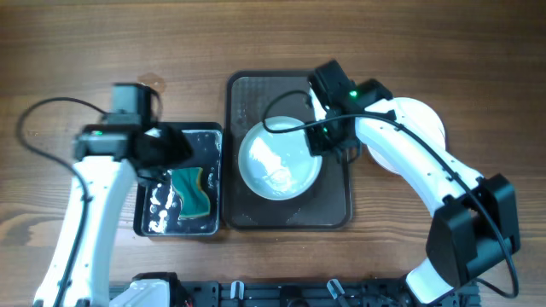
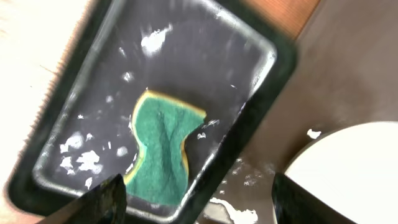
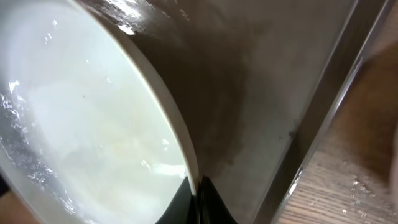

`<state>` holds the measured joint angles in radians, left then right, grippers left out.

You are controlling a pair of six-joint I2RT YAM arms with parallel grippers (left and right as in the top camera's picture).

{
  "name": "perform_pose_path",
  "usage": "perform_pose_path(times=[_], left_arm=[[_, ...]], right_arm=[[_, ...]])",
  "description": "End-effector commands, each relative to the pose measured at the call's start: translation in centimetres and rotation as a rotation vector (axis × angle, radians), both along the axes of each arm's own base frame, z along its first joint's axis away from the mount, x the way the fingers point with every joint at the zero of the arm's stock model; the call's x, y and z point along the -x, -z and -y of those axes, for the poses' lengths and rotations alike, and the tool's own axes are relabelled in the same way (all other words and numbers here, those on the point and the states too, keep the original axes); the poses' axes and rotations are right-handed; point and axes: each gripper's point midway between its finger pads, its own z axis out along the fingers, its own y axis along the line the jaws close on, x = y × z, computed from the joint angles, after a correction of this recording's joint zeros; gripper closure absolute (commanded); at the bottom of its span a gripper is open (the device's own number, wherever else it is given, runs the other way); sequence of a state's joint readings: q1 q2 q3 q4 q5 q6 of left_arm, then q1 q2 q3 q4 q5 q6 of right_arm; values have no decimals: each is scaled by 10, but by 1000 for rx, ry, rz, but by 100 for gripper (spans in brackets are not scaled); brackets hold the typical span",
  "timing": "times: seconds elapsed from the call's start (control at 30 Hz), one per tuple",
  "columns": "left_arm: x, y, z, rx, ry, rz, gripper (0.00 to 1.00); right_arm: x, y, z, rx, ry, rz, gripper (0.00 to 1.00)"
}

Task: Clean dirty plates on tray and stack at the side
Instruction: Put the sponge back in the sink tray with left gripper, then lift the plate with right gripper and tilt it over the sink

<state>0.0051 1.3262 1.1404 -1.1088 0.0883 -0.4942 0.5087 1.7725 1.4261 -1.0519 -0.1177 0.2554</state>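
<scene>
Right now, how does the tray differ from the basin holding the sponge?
The tray is larger and matte grey-brown; the basin is smaller and glossy black. The tray carries a white plate; the basin holds a green sponge and white flecks. Both are rounded rectangles with raised rims.

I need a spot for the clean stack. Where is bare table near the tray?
The table is bare along its far edge, beyond the tray. Crowded: the basin sits beside the tray's left rim, and the right claw grips the plate on its right side.
</scene>
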Motion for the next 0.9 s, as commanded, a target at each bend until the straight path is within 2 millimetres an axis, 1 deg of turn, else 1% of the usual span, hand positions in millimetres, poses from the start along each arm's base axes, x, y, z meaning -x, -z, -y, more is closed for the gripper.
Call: perform_pose_path(times=[0.0, 0.03, 0.07, 0.1, 0.17, 0.2, 0.23, 0.27, 0.33, 0.4, 0.5, 0.57, 0.67, 0.7, 0.73, 0.87], left_arm=[[-10, -57, -23, 15, -69, 139, 27], [-11, -68, -26, 26, -84, 169, 26], [-13, -78, -28, 37, -93, 201, 25], [-14, -91, -30, 52, -103, 243, 21], [-14, -109, -33, 62, -113, 301, 17], [-13, -115, -34, 58, -116, 320, 13], [-11, -120, -34, 56, -117, 338, 0], [-8, -123, -33, 54, -116, 352, 0], [-5, -129, -33, 48, -116, 372, 0], [-4, -130, -33, 47, -116, 378, 0], [-5, -129, -33, 47, -116, 372, 0], [-5, -128, -34, 48, -117, 368, 0], [-5, -128, -34, 48, -117, 368, 0], [-5, -128, -34, 48, -116, 368, 0], [-5, -128, -34, 48, -117, 368, 0], [-5, -128, -34, 49, -117, 368, 0]], right_arm=[[-9, -44, -40, -23, -96, 166, 96], [-10, -45, -51, -27, -101, 193, 96], [-9, -43, -65, -39, -120, 212, 96], [-7, -38, -83, -56, -139, 221, 96], [-5, -23, -111, -68, -187, 239, 96], [-4, -16, -121, -64, -204, 251, 96], [-5, -9, -132, -52, -223, 279, 95], [-8, -5, -142, -30, -237, 323, 96], [-14, -9, -152, 24, -244, 423, 96], [-22, -23, -157, 80, -225, 544, 96], [-31, -47, -156, 170, -181, 689, 96], [-35, -71, -156, 237, -143, 802, 96], [-39, -106, -147, 348, -61, 965, 96], [-37, -119, -145, 378, -36, 1023, 96], [-34, -127, -148, 396, -49, 1055, 96], [-22, -150, -159, 441, -76, 1155, 96]])
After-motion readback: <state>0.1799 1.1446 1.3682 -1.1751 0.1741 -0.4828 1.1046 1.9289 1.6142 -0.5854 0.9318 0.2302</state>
